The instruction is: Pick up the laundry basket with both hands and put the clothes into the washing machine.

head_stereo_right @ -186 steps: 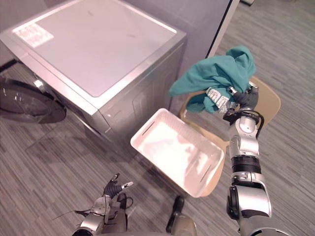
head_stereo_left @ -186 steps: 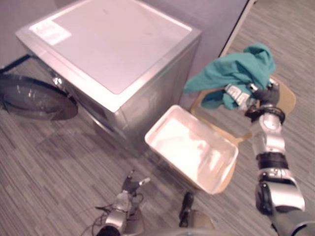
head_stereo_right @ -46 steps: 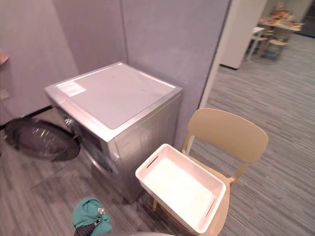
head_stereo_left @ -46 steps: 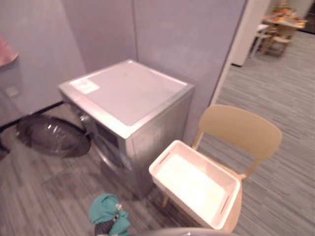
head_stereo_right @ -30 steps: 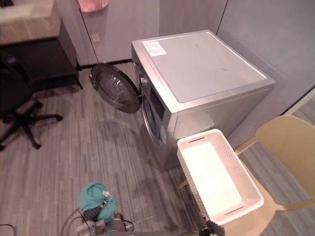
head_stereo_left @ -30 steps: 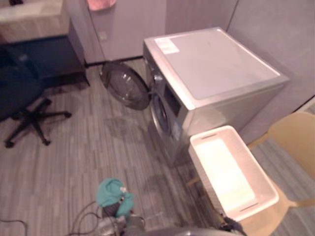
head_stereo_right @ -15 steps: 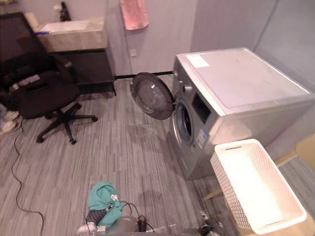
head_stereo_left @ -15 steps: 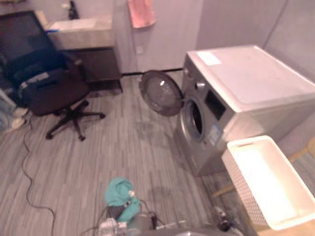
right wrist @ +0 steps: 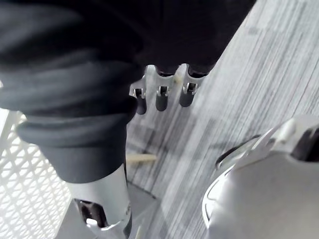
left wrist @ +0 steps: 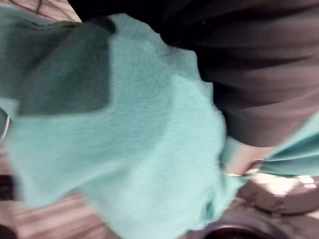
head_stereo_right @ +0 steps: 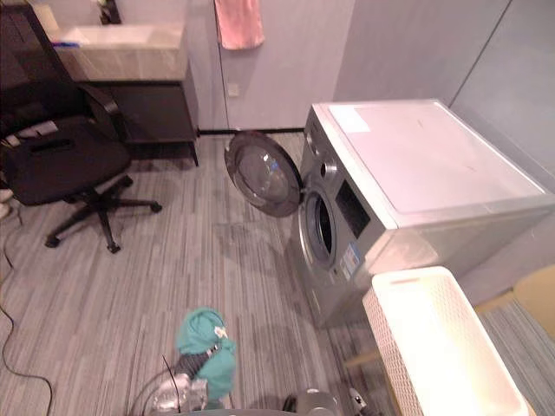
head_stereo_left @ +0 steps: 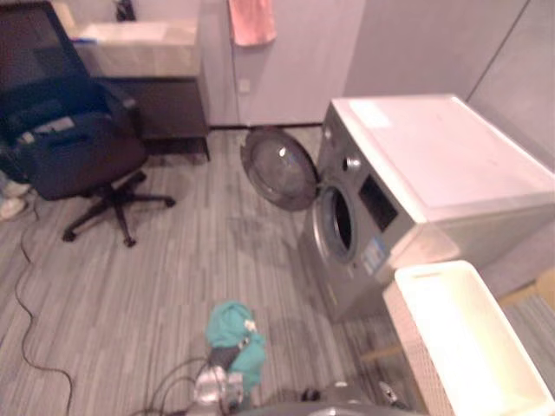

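View: swung; washing machine [head_stereo_left: 434,173] drum [head_stereo_left: 341,224] now ahead
Left hand [left wrist: 259,89]: under teal garment [left wrist: 124,134], gripping it
Right hand [right wrist: 159,97]: relaxed, empty
Next: load it

Laundry corner: grey plank floor [head_stereo_right: 173,260], plain walls [head_stereo_right: 408,52].
Black office chair [head_stereo_right: 61,160] stood left, counter [head_stereo_right: 143,62] with sink [head_stereo_right: 108,35] behind it, pink towel [head_stereo_right: 239,22] hung on the wall.

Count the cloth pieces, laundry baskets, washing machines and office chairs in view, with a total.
Cloth pieces: 2 (teal garment, pink towel)
Laundry baskets: 1
Washing machines: 1
Office chairs: 1
Total: 5
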